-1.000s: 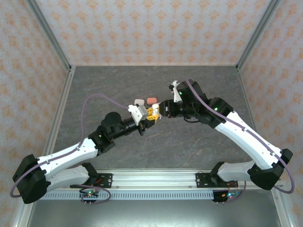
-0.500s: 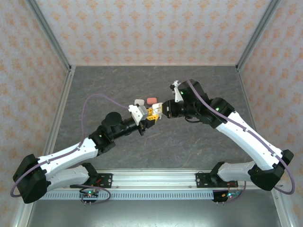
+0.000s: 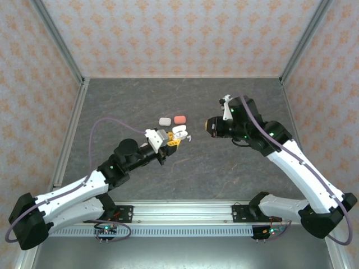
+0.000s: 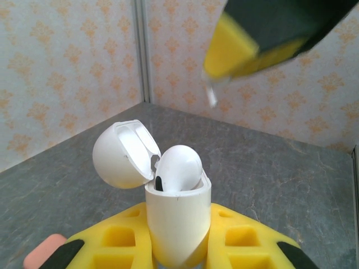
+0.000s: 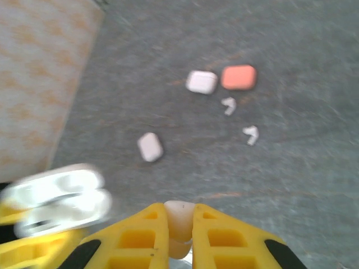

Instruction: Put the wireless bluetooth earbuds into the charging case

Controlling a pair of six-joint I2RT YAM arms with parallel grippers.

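My left gripper [image 3: 167, 140] is closed on the open charging case [image 4: 178, 221], over the middle of the table, with a seated earbud [image 4: 178, 167] inside. My right gripper [image 3: 210, 126] pinches a white earbud [image 4: 210, 92], stem pointing down. The case mouth lies to its left.

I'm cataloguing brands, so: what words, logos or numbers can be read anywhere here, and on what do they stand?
None can be read.
The white case in the left gripper is plain.
The pale case and coral case on the table show no marks at this size.
The earbud in the right gripper is too blurred to tell.
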